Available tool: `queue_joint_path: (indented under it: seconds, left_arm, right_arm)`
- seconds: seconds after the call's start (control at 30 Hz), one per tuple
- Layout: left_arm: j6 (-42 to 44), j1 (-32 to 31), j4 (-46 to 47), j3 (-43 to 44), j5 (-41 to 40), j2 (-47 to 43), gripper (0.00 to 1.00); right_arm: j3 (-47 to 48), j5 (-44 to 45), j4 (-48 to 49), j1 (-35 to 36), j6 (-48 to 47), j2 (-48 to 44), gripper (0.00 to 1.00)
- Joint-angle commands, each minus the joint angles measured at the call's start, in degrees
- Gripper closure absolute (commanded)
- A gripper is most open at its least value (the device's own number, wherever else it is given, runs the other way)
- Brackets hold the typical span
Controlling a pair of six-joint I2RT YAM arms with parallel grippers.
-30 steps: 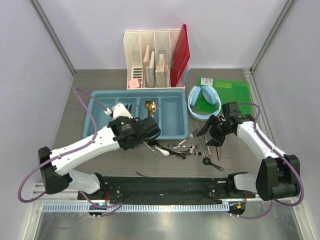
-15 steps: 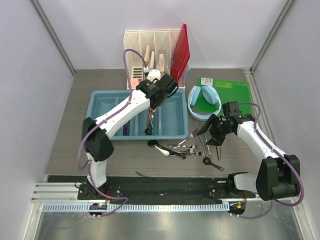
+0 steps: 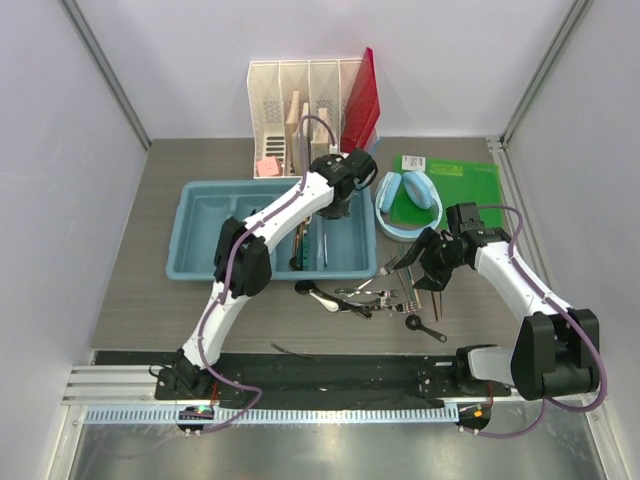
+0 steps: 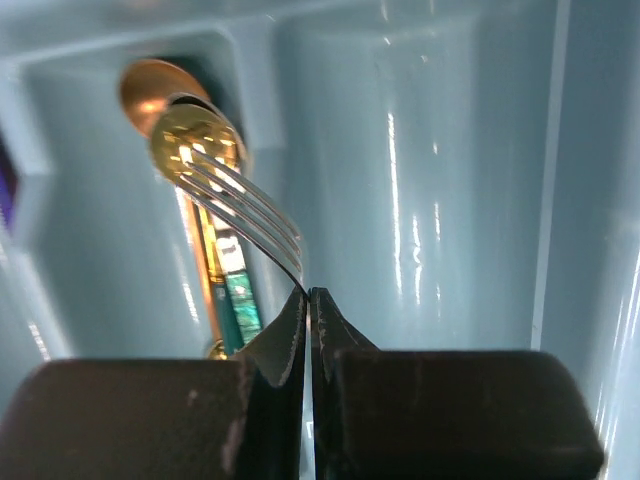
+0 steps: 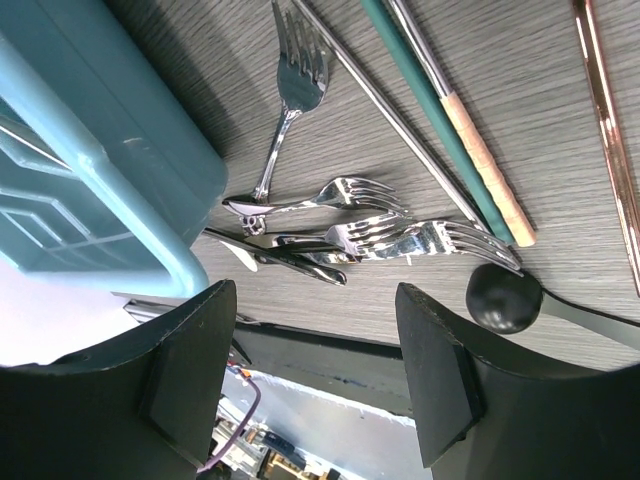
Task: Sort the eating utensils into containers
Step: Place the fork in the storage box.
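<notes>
Silver is what I see between the fingers of the left gripper (image 4: 308,300): a fork (image 4: 245,215), pinched at its thin end. Its tines reach out toward the bowl of a gold spoon (image 4: 190,140) that lies in the light blue tray (image 4: 430,200). The fingers are pressed together on the fork, with no gap that I can make out. The fork hangs over the far end of the tray, about above the divider (image 4: 250,90) between the spoon compartment and the bare compartment to its right.

I judge the step in hand is the placing of this fork. It should not join the spoons, I think. So the next move calls for a small shift sideways until the whole fork is over the bare compartment. After that, a descent close to the floor of the tray, and only then the release, so the fork does not bounce onto the divider.

The right gripper (image 5: 315,370) has its fingers wide apart and holds nothing. It hovers over the loose forks (image 5: 400,235) on the table (image 5: 560,200), just beside the tray. Much cutlery remains there, so the sorting is far from finished.
</notes>
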Motion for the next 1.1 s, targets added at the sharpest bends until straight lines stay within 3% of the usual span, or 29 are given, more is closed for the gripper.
queue_joint_path:
  seconds: [0.0, 0.3, 0.37, 0.4, 0.5, 0.53, 0.57, 0.6, 0.87, 0.97, 1.07]
  left_arm:
    - [1.2, -0.6, 0.3, -0.2, 5.4, 0.7, 1.0]
    - [0.4, -1.1, 2.0, 0.1, 10.2, 3.4, 1.0]
    - [0.4, -1.3, 1.9, 0.0, 10.9, 3.6, 0.94]
    - [0.4, -1.3, 2.4, -0.4, 10.3, 3.2, 0.84]
    - [0.3, -1.3, 4.6, -3.7, 8.1, -0.3, 0.79]
    - [-0.1, -1.3, 6.4, -5.8, 7.5, -1.6, 0.74]
    - [-0.3, -1.3, 7.8, -7.1, 6.8, -4.7, 0.61]
    - [-0.4, -1.2, 9.1, -9.4, 6.5, -6.1, 0.58]
    - [-5.9, -0.2, 10.8, -13.4, 6.6, -19.5, 0.59]
    - [-13.8, -0.2, 11.9, -22.8, 10.3, -28.5, 0.6]
    - [-23.9, -1.4, 16.4, -45.7, 12.0, -41.4, 0.6]
  right_arm:
    - [2.0, 0.3, 0.9, -0.3, 0.5, 1.1, 0.3]
    - [2.3, 0.0, 0.9, -0.3, 0.3, 1.8, 0.3]
    - [2.3, 0.1, 0.8, -0.4, 0.2, 1.8, 0.3]
    - [2.1, 0.0, 0.9, -0.3, 0.1, 1.6, 0.3]
    - [2.1, 0.1, 0.9, -0.3, 0.0, 1.5, 0.3]
    - [2.2, 0.1, 0.9, -0.3, 0.1, 1.5, 0.3]
    - [2.1, 0.1, 0.9, -0.3, 0.0, 1.5, 0.3]
    - [2.1, 0.0, 0.9, -0.4, -0.1, 1.5, 0.3]
    - [2.3, 0.2, 0.9, -0.4, -0.9, 1.8, 0.3]
    - [2.0, 0.5, 0.9, -0.4, -1.6, 1.8, 0.3]
    - [2.2, 1.4, 0.2, -0.5, -2.4, 1.2, 0.3]
